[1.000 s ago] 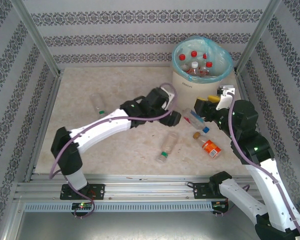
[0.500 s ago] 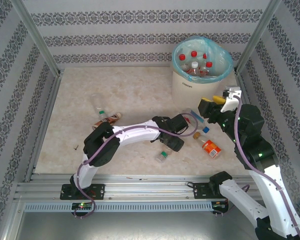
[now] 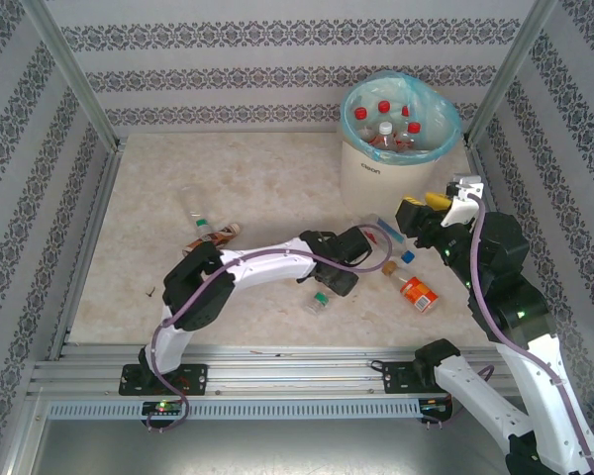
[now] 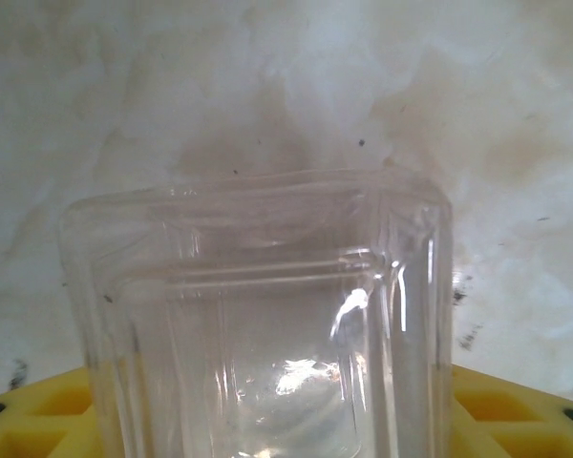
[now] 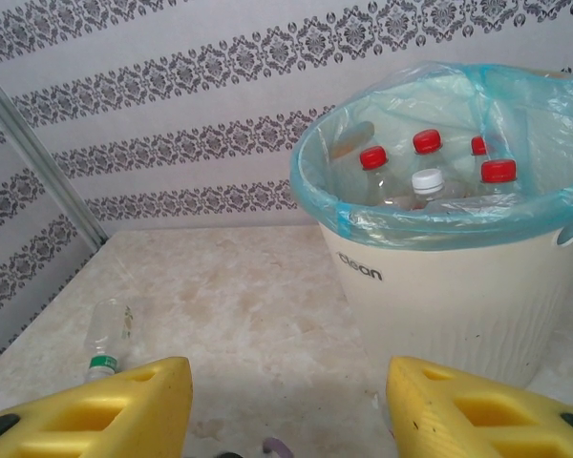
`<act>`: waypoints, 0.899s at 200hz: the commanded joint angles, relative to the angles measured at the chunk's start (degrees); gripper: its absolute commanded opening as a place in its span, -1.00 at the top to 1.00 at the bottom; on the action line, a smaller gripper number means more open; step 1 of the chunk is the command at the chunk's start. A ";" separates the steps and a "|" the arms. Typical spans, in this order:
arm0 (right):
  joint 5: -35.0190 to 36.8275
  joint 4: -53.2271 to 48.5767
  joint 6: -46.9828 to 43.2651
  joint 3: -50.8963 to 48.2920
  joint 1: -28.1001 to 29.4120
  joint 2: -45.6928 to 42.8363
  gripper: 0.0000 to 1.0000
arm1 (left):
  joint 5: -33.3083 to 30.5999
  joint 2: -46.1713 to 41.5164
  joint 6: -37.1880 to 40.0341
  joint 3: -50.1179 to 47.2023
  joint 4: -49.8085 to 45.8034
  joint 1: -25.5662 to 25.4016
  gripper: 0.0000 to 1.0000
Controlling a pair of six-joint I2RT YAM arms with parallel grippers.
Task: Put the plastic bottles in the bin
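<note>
Set in the far right corner of the table (image 3: 257,188): the bin (image 3: 368,176), turquoise-lined, with several red-capped bottles (image 3: 383,132) already inside. Stretched from the near left corner toward the middle of the table: the left arm (image 3: 267,262), with the left gripper (image 3: 335,280) lowered onto a clear green-capped bottle (image 3: 319,303) lying a little nearer the near edge than the centre. From the left wrist, yellow fingers (image 4: 516,410) flanking that bottle's clear body on both sides; impossible to tell whether clamped or merely bracketing. Raised beside the right edge, short of the bin: the right gripper (image 3: 423,213), jaws apart, nothing between them. Strewn toward the right edge: a blue-capped bottle (image 3: 388,236) and an orange bottle (image 3: 417,292). Toward the left edge: a second clear bottle (image 3: 196,206) and a brown-labelled bottle (image 3: 214,237). Step in hand, by judgement: the grasp on the green-capped bottle, with the task roughly midway and five left on the table. Called for next: a firm but gentle squeeze on a light, slippery, crushable body, a lift clear of the table, a swing to the right gripper's open jaws, then release once they hold the bottle.
</note>
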 commanded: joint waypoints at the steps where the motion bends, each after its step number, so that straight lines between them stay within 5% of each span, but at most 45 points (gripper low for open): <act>1: 0.84 0.05 0.98 1.73 0.82 -0.27 -0.13 | -1.25 -9.89 -0.24 -2.21 5.62 1.68 -0.15; 47: -5.57 7.30 0.45 -0.56 1.73 -0.47 -0.07 | -0.74 -33.10 -10.12 -14.89 29.13 4.14 -0.08; 87: -10.50 22.88 -1.09 -6.27 6.88 -0.83 -0.06 | -6.63 -46.96 -24.21 -26.76 52.53 7.22 0.69; 126: -5.10 36.12 -9.01 -11.81 18.47 0.58 -0.11 | -11.39 -52.40 -36.28 -34.59 66.99 7.77 0.97; 180: -2.03 53.27 -24.14 -16.96 31.85 6.55 -0.17 | -11.61 -50.31 -46.41 -42.69 90.93 7.77 0.97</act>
